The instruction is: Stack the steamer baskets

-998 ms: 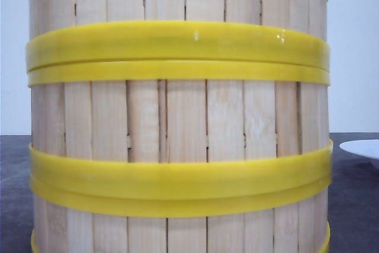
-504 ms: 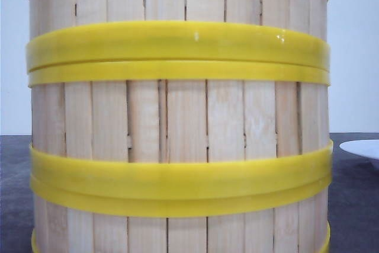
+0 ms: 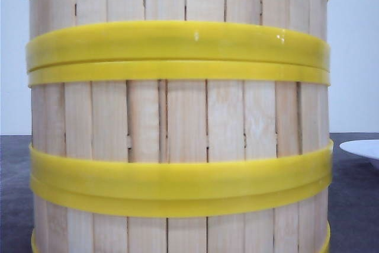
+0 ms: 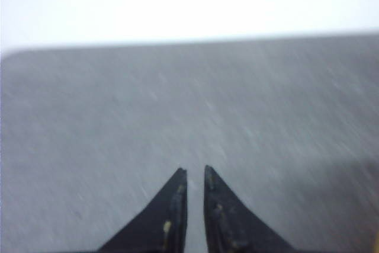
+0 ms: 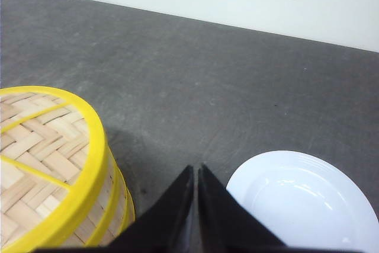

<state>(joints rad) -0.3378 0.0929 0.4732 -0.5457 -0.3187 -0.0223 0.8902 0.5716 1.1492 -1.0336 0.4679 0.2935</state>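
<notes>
1. Left gripper (image 4: 195, 173): fingers drawn together with only a thin slit between the tips, nothing held. Ahead of the tips, only bare grey table (image 4: 118, 117); the view is blurred. Only a sliver of a basket's yellow rim shows at the lower right edge of the left wrist view.
2. Steamer baskets (image 3: 177, 128): stacked, standing right in front of the front camera and filling most of that view. Yellow rim pairs (image 3: 177, 48) mark joints between tiers; at least three tiers show, and the top and foot of the stack are cut off. The joints look seated and level.
3. Right gripper (image 5: 196, 173): fingers pressed nearly shut, empty. The stack's woven lid (image 5: 41, 146) sits just beside the fingertips on one side and lower than the wrist; the white plate (image 5: 308, 205) lies just beside them on the other side, apart from the stack.
4. Handling, judged: thin wood slats and woven top, so likely light and fairly stiff, but slats could crack under a hard pinch. The plastic rims look glossy, possibly slippery. Best hold is likely across the wall at a rim, one finger inside and one outside.
5. No loose basket is visible; stacking appears done or nearly so.
</notes>
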